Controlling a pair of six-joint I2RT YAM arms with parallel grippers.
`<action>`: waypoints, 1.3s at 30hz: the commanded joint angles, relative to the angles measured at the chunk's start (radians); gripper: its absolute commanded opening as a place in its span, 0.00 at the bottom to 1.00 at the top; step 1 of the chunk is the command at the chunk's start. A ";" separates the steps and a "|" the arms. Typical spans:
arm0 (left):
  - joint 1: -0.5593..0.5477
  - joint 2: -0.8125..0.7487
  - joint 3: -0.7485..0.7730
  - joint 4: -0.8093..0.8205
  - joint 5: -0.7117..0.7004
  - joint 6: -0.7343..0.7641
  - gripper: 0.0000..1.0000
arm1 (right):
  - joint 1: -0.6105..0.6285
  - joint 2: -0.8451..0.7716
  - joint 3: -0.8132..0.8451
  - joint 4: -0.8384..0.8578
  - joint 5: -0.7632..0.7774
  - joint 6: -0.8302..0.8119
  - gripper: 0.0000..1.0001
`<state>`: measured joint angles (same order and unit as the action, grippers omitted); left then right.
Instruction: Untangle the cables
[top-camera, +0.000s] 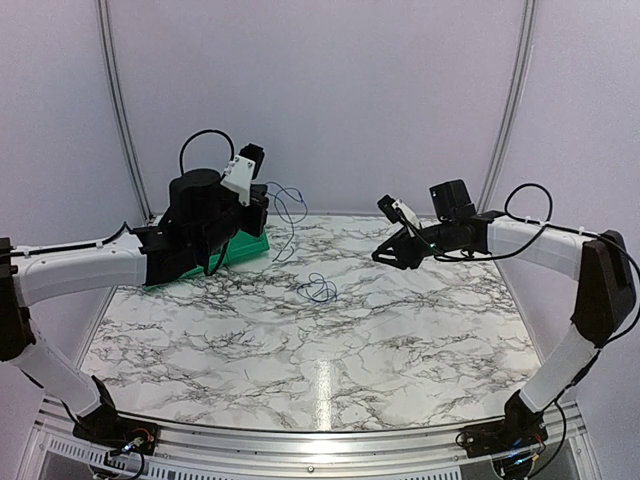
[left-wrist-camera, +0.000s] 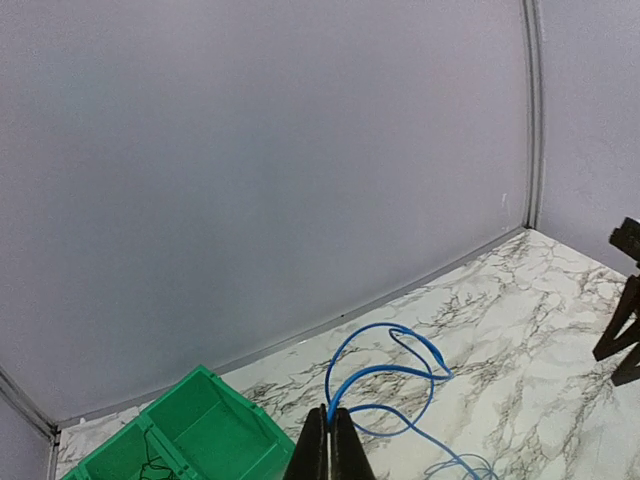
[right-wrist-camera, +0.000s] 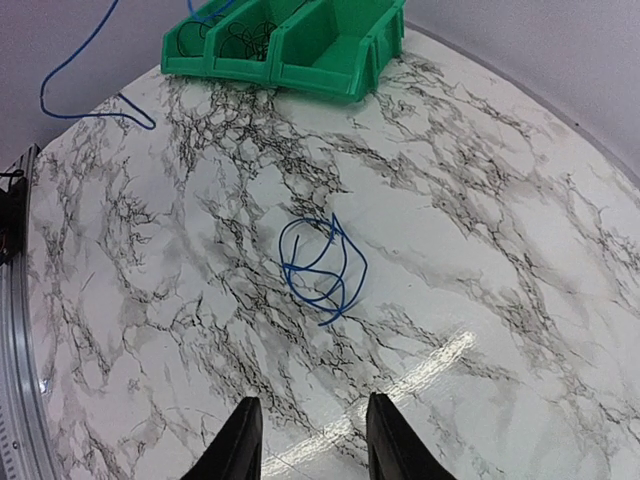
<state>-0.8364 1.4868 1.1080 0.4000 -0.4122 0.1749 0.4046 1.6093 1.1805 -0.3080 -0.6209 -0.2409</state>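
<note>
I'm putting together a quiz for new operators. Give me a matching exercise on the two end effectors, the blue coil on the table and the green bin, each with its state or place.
Things:
1. left end effector
2. right end effector
3. blue coil
4. green bin

States or places:
A. lying loose on the marble table
B. open, holding nothing
C. holding dark wires in two compartments
D. shut on a blue cable

Pairs: 1-D, 2-B, 3-A, 4-C
</note>
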 joint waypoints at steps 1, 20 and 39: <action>0.081 0.007 0.056 -0.125 -0.009 -0.101 0.00 | -0.003 -0.046 0.024 -0.008 0.050 -0.055 0.37; 0.392 0.353 0.291 -0.135 0.165 -0.254 0.00 | -0.011 -0.251 -0.022 -0.125 0.139 -0.231 0.31; 0.544 0.629 0.478 -0.138 0.329 -0.383 0.00 | -0.109 -0.335 -0.319 0.028 0.180 -0.276 0.28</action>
<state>-0.3065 2.1113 1.5845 0.2569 -0.1417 -0.1616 0.3004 1.2388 0.8326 -0.3054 -0.4629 -0.4950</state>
